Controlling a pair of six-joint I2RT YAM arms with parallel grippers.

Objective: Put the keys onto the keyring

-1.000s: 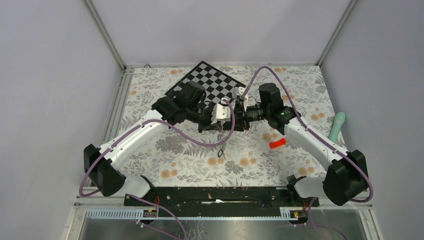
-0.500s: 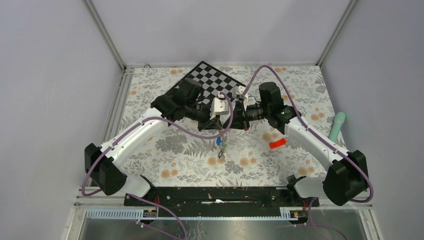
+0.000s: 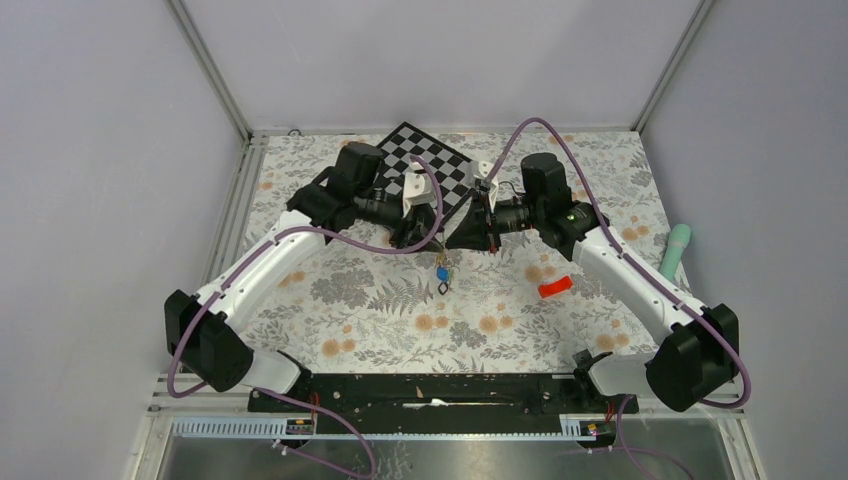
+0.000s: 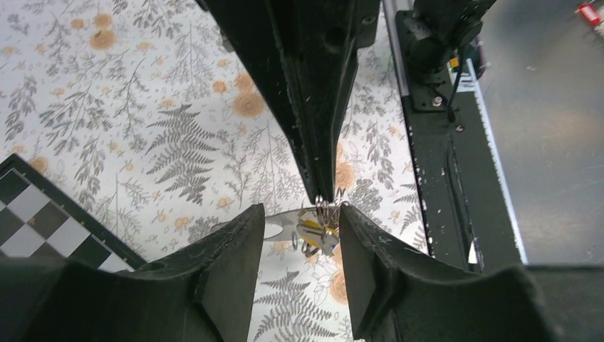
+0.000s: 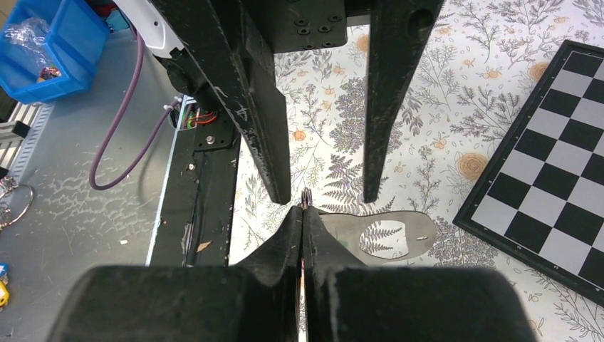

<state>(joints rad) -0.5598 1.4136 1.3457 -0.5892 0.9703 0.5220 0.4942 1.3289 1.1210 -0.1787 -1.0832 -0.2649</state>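
the keys [image 3: 441, 278] dangle above the counter [image 3: 350, 330], hanging under the keyring [image 5: 420, 226], which the right claw [image 5: 303, 214] pinches by its edge, fully closed. the left claw [image 4: 299, 217] stands about half open, fingers [image 4: 235, 249] either side of the ring, holding nothing. my worry: one thin pinch carries everything, so a brush from those left fingers could twist the ring loose and drop it short of the checkerboard [image 3: 440, 165]

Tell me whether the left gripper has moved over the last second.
Yes. Seen from above, the left gripper has shifted up and left, closer to the checkerboard, away from the arm bases.
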